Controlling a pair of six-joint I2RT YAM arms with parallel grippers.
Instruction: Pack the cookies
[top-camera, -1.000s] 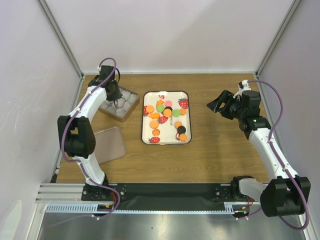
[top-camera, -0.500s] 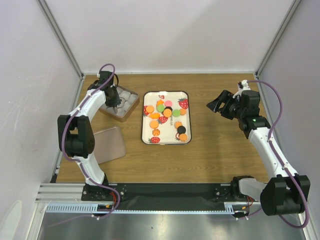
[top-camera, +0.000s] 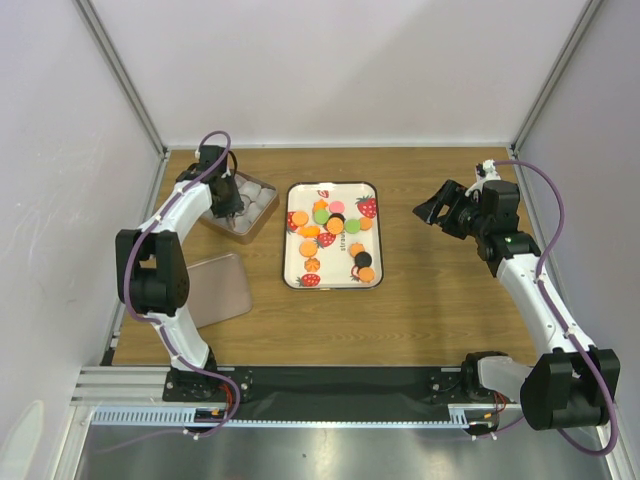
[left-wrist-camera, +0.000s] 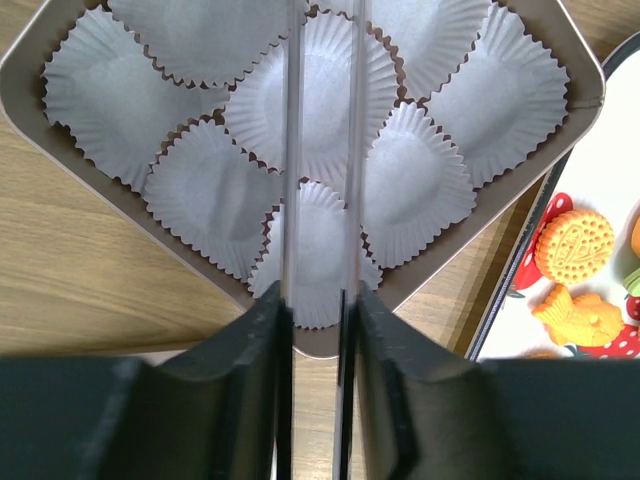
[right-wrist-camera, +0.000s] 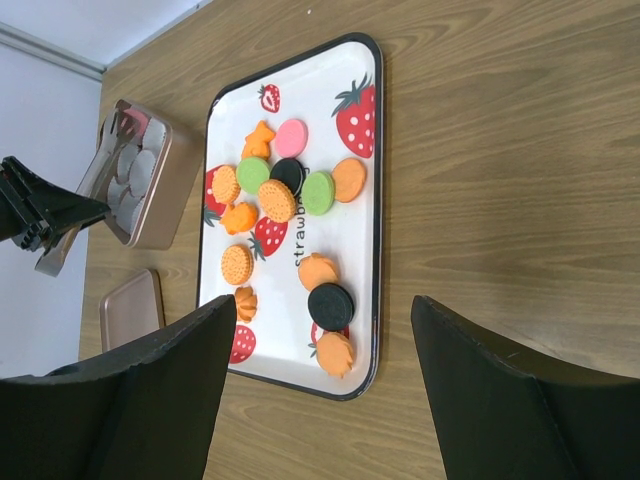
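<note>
Overhead, left pincer (top-camera: 232, 205) nearly closed, empty, hiding tin (top-camera: 262, 203); right pincer (top-camera: 432, 211) spread; cookies (top-camera: 334, 225) tiny.

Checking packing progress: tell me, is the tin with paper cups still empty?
Empty. In the left wrist view every paper cup in the tin shows bare; the cookies all lie on the tray.

cookies (top-camera: 335, 226): orange, pink, green, black
tray (top-camera: 295, 272): white, black rim, red strawberry prints with green leaves
tin (left-wrist-camera: 30, 80): rose-gold, white fluted paper cups (left-wrist-camera: 330, 100)
lid (top-camera: 220, 290): rose-gold
table (top-camera: 430, 290): brown wood grain
</note>
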